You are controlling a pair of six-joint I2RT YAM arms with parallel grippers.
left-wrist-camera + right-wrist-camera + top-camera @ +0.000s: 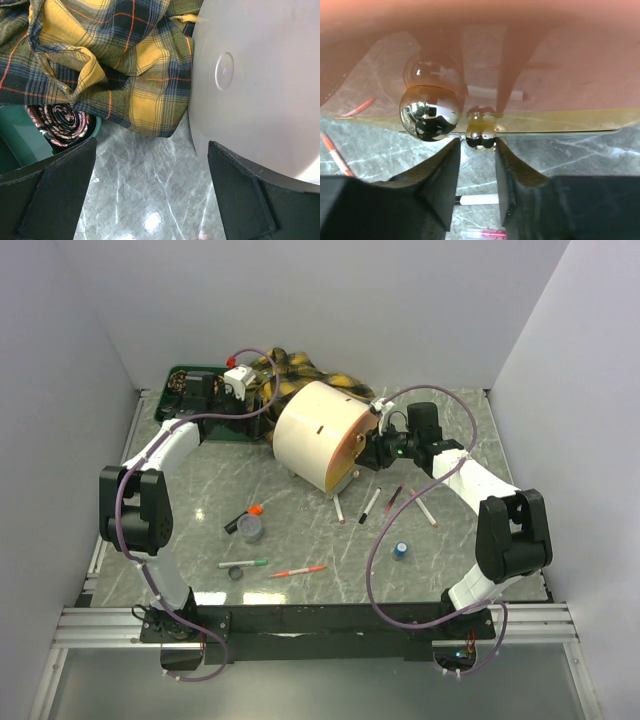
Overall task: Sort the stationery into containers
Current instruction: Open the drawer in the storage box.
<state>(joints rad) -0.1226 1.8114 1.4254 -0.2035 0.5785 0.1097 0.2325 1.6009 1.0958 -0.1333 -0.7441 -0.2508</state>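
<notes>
1. The right gripper [476, 145] is sitting at the yellow lower drawer of the cream drum [305, 435]. Its fingers are drawn narrow about a small chrome knob [480, 138]. I cannot tell whether they are clamping it or only flanking it.
2. That knob is looking round and slick, and only the fingertips are reaching it. I am guessing a pull could pop it free.
3. The left gripper [151, 145] is hanging wide apart and empty beside the drum, near the plaid cloth [125, 60], bracing nothing. A tug could be dragging or rolling the drum onto the pens [370, 505] lying just beside it.
4. The drum is lying on its side mid-table, pale and smooth, with the drawer glossy enough to be mirroring the knob. The black highlighter [243, 518] and a grey tape roll [252, 530] are lying loose on the table, unsorted.
</notes>
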